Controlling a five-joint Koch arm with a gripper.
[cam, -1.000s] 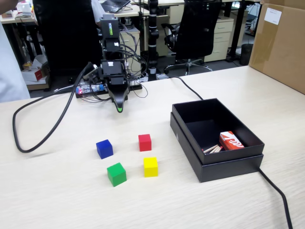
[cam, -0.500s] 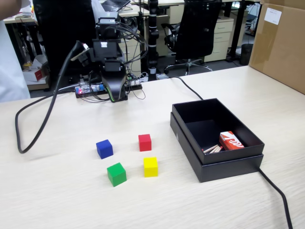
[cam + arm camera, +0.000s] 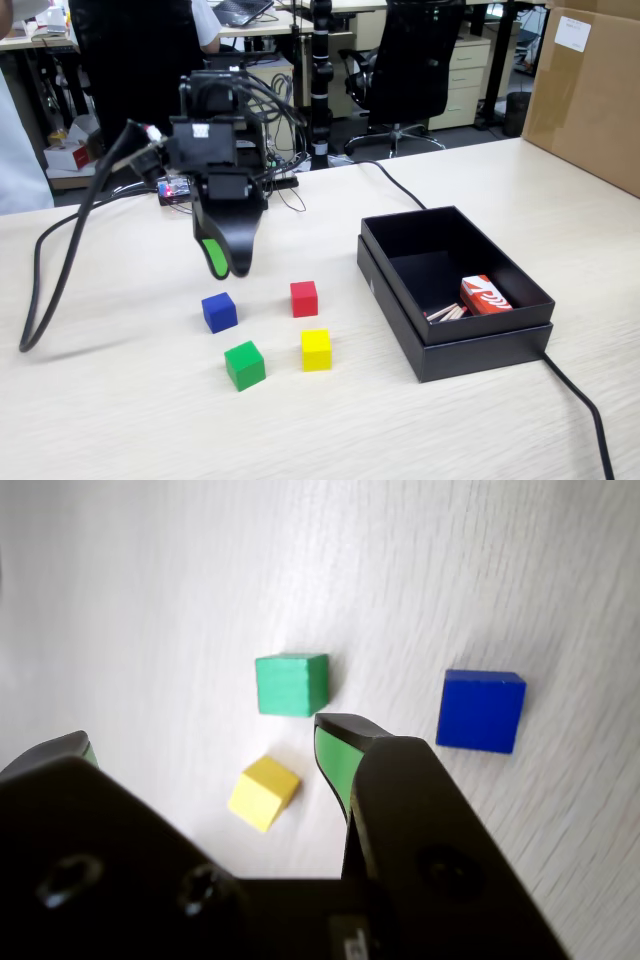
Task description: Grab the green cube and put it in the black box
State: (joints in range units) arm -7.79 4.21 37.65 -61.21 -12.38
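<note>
On the pale wood-grain table (image 3: pixel 120 420), with office chairs and desks behind, the green cube (image 3: pixel 245 365) sits out in the open, well left of the black box (image 3: pixel 470 350), under the gripper (image 3: pixel 205 745) with fingers spread and empty.

Even, bright indoor light fills the fixed view, and the pale wood-grain table (image 3: pixel 150 420) reads clearly with no harsh glare. Shadows there are soft and short: a faint one lies beside the small bright green cube (image 3: pixel 245 365), and the interior of the shallow matte black cardboard box (image 3: pixel 480 350) stays dark. The fixed view is sharp across the table, while the office background is slightly softer. In the wrist view the table washes out toward white at the upper left, perhaps from overexposure. The black, green-lined fingers (image 3: pixel 335 760) close to the lens are blurred, and the blue cube (image 3: pixel 481 711) looks slightly smeared.
</note>
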